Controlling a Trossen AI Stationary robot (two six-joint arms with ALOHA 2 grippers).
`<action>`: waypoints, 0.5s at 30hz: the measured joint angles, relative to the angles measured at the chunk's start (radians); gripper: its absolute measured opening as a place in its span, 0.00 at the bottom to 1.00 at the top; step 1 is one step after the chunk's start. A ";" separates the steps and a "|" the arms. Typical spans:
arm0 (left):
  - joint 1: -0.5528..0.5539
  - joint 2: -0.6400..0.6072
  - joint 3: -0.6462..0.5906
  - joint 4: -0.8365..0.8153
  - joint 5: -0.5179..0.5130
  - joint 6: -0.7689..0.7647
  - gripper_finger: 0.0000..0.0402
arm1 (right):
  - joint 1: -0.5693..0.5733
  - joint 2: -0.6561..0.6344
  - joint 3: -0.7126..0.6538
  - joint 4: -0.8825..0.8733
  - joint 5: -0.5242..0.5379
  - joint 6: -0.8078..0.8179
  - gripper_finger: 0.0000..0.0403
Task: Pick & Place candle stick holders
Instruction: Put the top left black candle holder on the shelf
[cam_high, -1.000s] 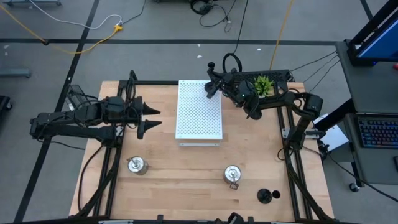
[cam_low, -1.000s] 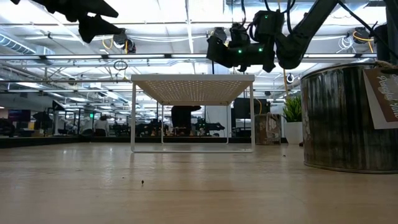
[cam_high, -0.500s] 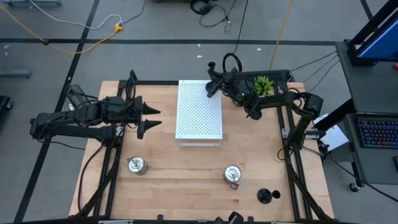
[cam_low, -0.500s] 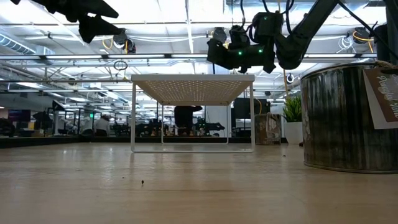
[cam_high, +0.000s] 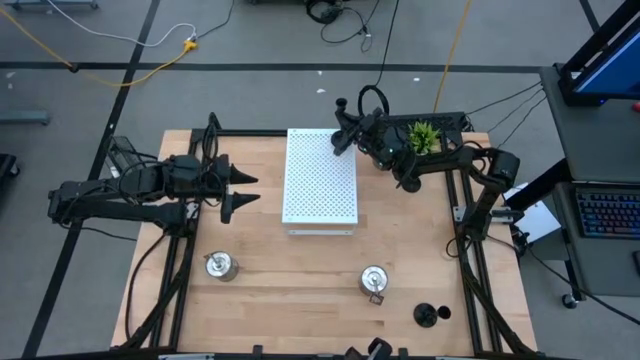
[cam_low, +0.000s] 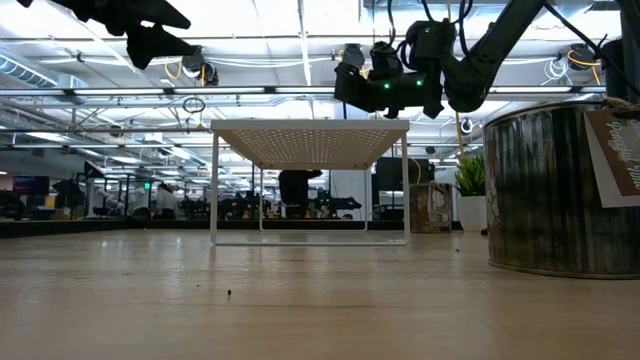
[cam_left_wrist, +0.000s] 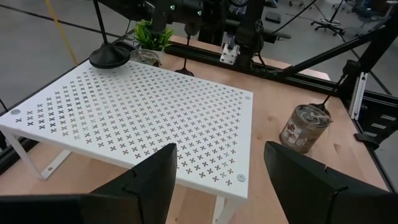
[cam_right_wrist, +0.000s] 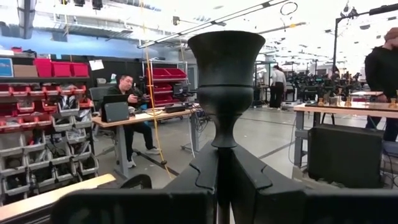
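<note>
Black candle holder held nearly still over white board.

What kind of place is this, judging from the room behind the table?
Probably a robotics lab or workshop: shelves of red storage bins, people at work desks, and cables on the bare floor.

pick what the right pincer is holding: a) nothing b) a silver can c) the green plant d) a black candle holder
d, the right pincer is shut on the thin stem of a black candle holder, held over the far edge of the white board.
</note>
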 joint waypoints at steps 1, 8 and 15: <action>0.000 0.000 0.000 0.000 0.000 0.000 0.62 | 0.000 0.000 0.000 -0.004 0.000 0.004 0.02; 0.000 0.000 0.000 0.000 0.000 0.002 0.62 | -0.004 0.000 0.000 -0.030 0.000 0.000 0.02; 0.000 0.000 0.000 0.001 -0.001 0.010 0.62 | -0.005 0.000 0.000 -0.029 0.001 0.023 0.02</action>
